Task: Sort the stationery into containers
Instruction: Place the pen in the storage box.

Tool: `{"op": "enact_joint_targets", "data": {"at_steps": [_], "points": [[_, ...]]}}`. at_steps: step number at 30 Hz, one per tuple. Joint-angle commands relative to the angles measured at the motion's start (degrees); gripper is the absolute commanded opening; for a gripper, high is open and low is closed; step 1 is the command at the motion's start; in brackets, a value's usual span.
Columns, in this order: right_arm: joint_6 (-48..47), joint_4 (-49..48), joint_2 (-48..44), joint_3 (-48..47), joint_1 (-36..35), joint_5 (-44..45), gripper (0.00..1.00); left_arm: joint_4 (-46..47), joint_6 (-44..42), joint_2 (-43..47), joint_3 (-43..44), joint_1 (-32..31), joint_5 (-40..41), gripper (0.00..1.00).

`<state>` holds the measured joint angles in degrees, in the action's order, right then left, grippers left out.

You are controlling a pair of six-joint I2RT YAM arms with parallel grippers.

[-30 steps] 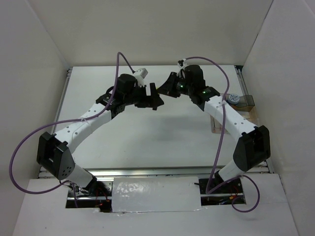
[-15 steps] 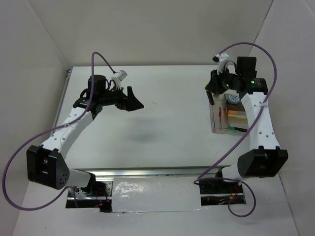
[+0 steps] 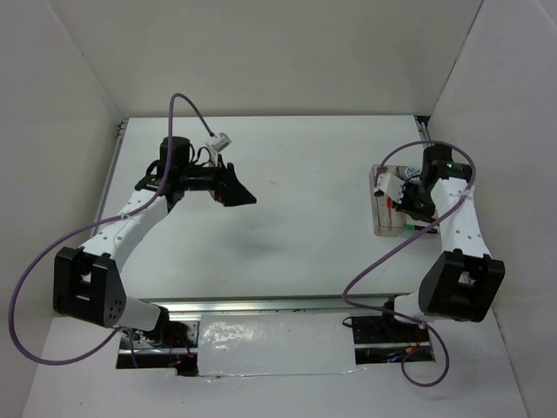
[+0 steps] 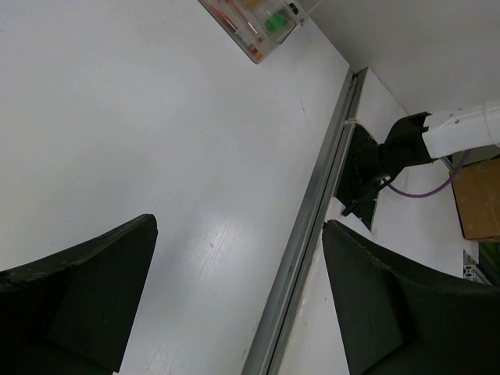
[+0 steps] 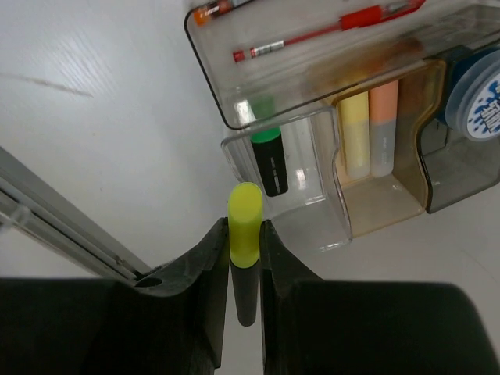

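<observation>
The right gripper (image 5: 244,238) is clamped on a yellow-capped highlighter (image 5: 244,209), the cap poking out past the fingertips. Just beyond the tips stands the smoky clear organiser (image 5: 234,144); its nearest compartment already holds a green-capped highlighter (image 5: 270,160), and a thin red pen (image 5: 328,33) lies in the long tray farther out. The likely trouble is the cap catching that compartment's near wall, shoving the organiser or tilting the highlighter in the pinch; released too soon, it would drop short onto the table. The left gripper (image 4: 238,297) is spread wide and empty, the organiser well beyond its fingers.
</observation>
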<state>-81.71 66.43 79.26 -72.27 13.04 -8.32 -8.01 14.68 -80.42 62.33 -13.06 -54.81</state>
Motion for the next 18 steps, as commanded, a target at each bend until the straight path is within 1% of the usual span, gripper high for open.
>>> {"op": "enact_joint_targets", "data": {"at_steps": [1, 5, 13, 18], "points": [[-8.46, -4.38, 0.72, 2.04, 0.23, 6.38, 0.00, 2.38, -2.20, -0.88, 2.45, -0.30, -2.76, 0.99], [-9.52, -7.54, 3.69, 3.10, -0.38, 12.34, 0.00, 3.26, -1.67, -1.32, 2.01, -0.30, -2.85, 0.99], [-8.20, -9.39, 9.32, 1.70, -2.31, 17.28, 0.03, 1.68, -0.97, -3.25, 3.33, -0.65, -0.04, 0.99], [-4.51, -8.08, 13.45, -0.24, -4.69, 19.39, 0.03, 0.63, -1.67, -3.69, 3.94, -0.39, 0.75, 0.99]]}}
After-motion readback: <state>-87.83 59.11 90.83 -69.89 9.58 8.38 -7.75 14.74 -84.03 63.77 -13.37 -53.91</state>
